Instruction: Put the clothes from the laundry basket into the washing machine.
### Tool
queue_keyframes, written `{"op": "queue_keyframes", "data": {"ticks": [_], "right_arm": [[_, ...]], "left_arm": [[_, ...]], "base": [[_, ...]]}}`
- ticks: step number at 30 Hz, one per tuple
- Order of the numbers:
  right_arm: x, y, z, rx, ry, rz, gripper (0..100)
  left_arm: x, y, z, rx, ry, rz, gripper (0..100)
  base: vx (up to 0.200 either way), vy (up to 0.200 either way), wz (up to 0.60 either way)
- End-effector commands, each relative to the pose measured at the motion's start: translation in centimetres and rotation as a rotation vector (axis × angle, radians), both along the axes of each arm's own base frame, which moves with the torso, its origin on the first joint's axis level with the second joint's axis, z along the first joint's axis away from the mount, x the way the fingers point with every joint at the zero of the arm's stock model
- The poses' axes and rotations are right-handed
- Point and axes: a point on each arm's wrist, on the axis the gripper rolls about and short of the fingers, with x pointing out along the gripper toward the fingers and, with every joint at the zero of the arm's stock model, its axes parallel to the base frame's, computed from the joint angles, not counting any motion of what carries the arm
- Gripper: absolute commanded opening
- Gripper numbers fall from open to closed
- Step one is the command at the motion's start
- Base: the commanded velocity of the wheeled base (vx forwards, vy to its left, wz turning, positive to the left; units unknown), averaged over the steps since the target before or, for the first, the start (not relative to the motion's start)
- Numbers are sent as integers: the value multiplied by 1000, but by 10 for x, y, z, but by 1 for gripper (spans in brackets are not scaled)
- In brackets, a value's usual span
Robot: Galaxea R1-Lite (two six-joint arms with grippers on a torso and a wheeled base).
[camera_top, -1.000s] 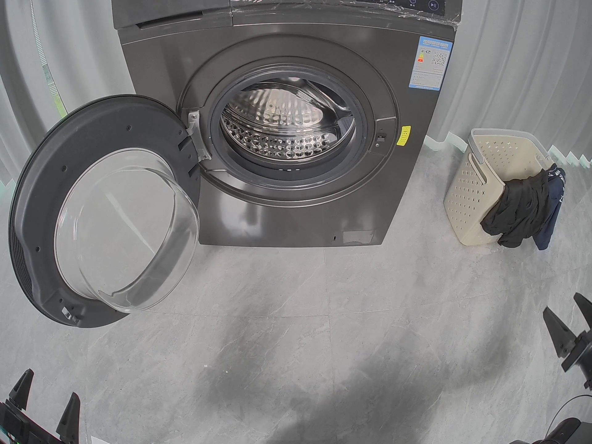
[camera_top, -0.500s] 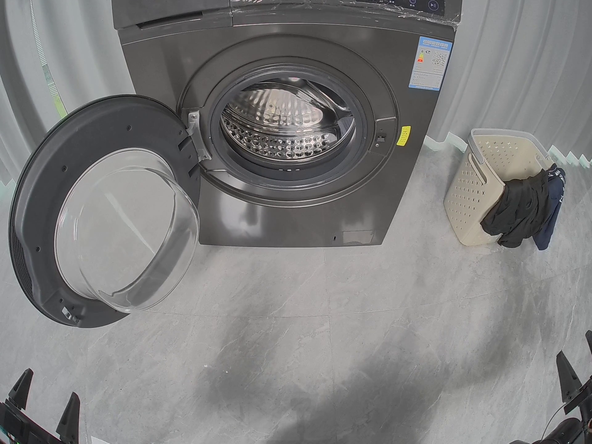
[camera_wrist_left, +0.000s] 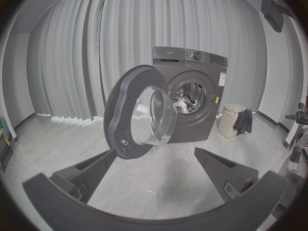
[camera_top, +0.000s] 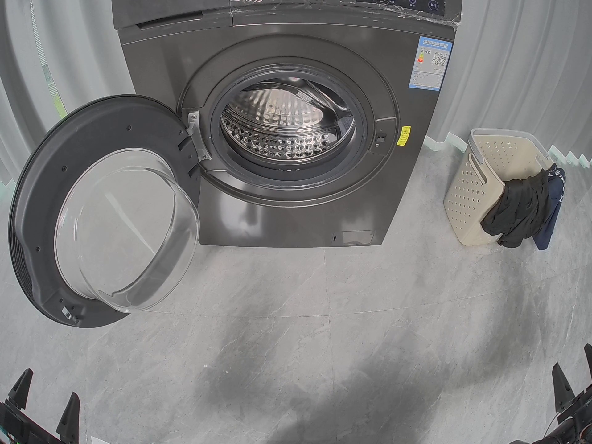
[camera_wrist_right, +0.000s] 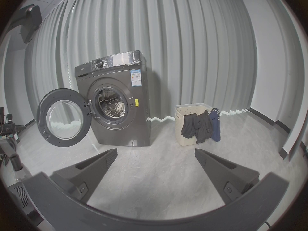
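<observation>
Several limp, light-looking clothes (camera_top: 521,208) drape over the basket (camera_top: 475,186) rim beside the washing machine (camera_top: 277,217), so I'd pinch a thick bunched fold, with left gripper (camera_wrist_left: 155,150) and right gripper (camera_wrist_right: 155,150) both spread empty.

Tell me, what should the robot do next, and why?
Probably move the right gripper toward the dark clothes draped over the rim of the laundry basket: that gripper is open and empty, and the washing machine door already stands open.

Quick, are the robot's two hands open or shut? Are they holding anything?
Left gripper: open, holding nothing.
Right gripper: open, holding nothing.
</observation>
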Motion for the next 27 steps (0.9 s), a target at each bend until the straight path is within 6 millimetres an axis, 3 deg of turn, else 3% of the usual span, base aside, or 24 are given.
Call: {"op": "queue_keyframes", "data": {"ticks": [1, 7, 17, 23, 27], "right_arm": [[-2, 0, -8, 12, 10, -35, 100], [-2, 1, -10, -50, 30, 16, 100], [-2, 1, -10, -53, 28, 27, 100], [-2, 1, -10, -53, 28, 28, 100], [-2, 1, -10, -52, 28, 30, 100]], "left_arm": [[0, 0, -5, -7, 0, -3, 100], [0, 0, -4, -8, -2, -5, 100], [0, 0, -4, -8, -2, -6, 100], [0, 0, -5, -5, 0, 3, 100], [0, 0, -4, -13, -2, 3, 100]], "base": [[0, 0, 0], [0, 0, 0], [200, 0, 0], [0, 0, 0], [0, -200, 0]]}}
